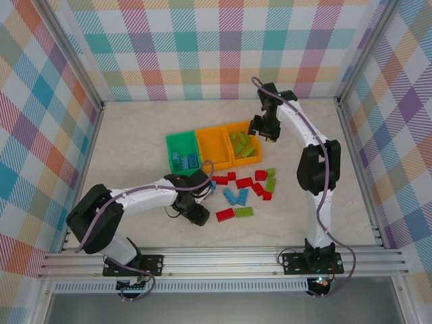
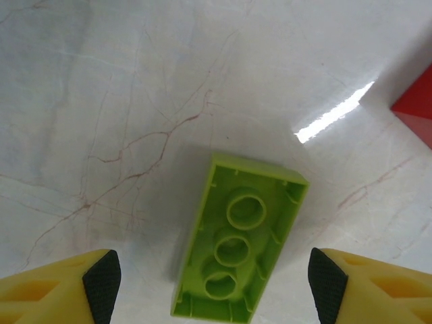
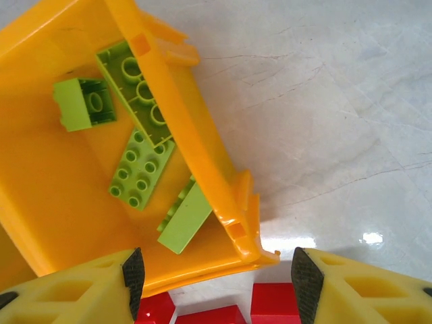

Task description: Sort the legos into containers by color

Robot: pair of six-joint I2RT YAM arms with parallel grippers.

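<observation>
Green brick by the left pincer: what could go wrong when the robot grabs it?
1. The green brick lies slanted between the pads of the open left pincer, so it might twist or squirt out when squeezed.
2. The right pincer hangs open over a corner of the orange bin and could bump its rim.

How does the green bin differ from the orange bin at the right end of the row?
The green bin is green and sits at the left end of the row; the orange bin is orange and sits at the right end. The green bin holds a few blue bricks, while the orange bin holds lime green bricks. Both are open-top rectangular bins of like size.
</observation>
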